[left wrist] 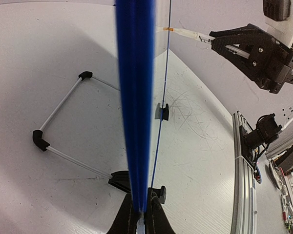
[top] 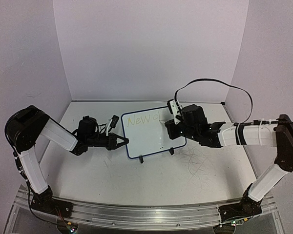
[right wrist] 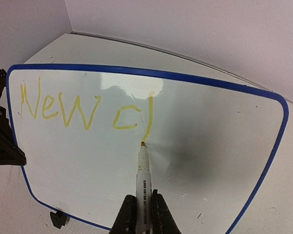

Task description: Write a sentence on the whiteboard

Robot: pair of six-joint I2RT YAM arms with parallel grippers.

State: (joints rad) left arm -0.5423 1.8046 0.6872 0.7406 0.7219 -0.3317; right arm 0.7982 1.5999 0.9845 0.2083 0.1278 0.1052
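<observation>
We see the whiteboard (top: 151,139), a glossy white panel in a thin blue rounded-corner frame, propped tilted on small black feet (top: 141,159) at the middle of the scuffed white surface (top: 112,183). The left claw (top: 123,142) is pinched shut on the board's left frame edge. The right claw (right wrist: 142,214) is clamped around a slim white marker (right wrist: 143,170), whose orange tip touches the board. The sentence (top: 139,118) so far reads "New cl" in pale yellow strokes. We note thin grey scribbles (top: 195,163) on the surface beside the board.
</observation>
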